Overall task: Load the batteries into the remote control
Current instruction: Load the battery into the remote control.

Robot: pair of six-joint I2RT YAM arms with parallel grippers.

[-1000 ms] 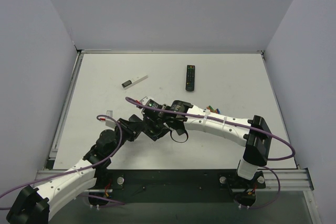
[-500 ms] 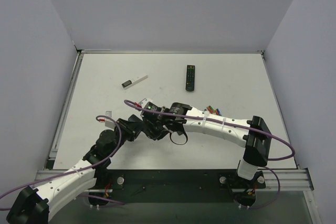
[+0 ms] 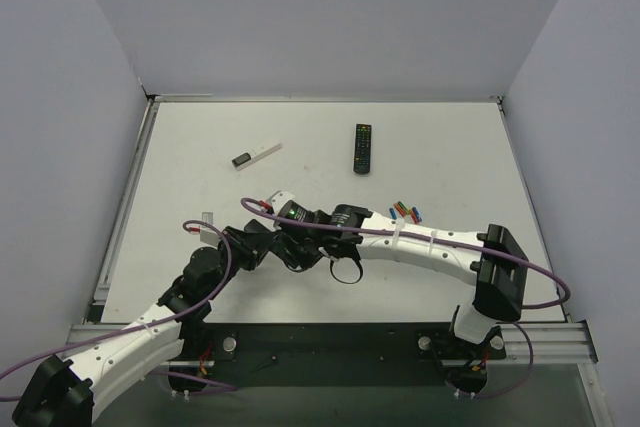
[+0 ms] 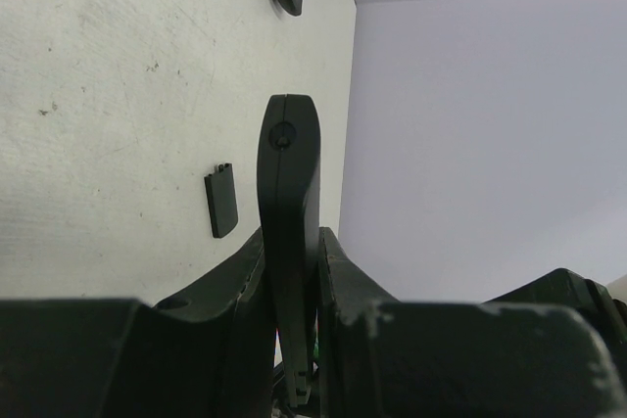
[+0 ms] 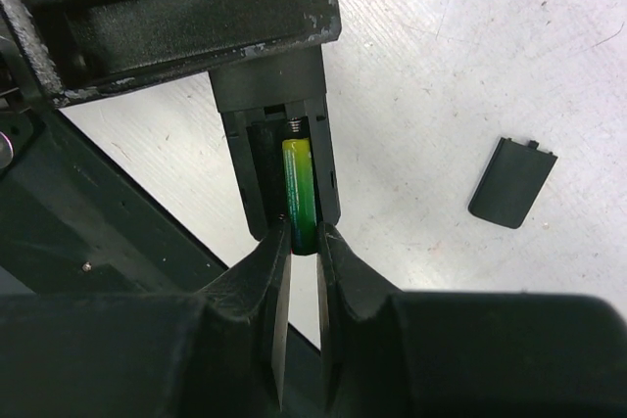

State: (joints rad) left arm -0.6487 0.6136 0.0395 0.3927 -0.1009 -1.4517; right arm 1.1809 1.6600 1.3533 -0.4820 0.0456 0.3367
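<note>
My left gripper (image 4: 291, 261) is shut on the slim black remote control (image 4: 287, 173), holding it edge-up above the table. In the right wrist view the remote control (image 5: 279, 105) shows its open compartment with a green battery (image 5: 301, 188) lying lengthwise inside. The right gripper (image 5: 304, 242) is shut on that battery's near end. From above, both grippers (image 3: 283, 245) meet at the table's near middle, hiding the remote. Loose batteries (image 3: 405, 210) lie to the right. The detached back cover (image 5: 512, 181) lies flat on the table.
A longer black remote with coloured buttons (image 3: 362, 147) lies at the back centre, and a thin white stick with a dark end (image 3: 256, 155) at the back left. Grey walls enclose the white table (image 3: 450, 147) on three sides.
The right wrist has stayed in place and its jaws have tightened on the green battery. The left arm has held still with the remote.
</note>
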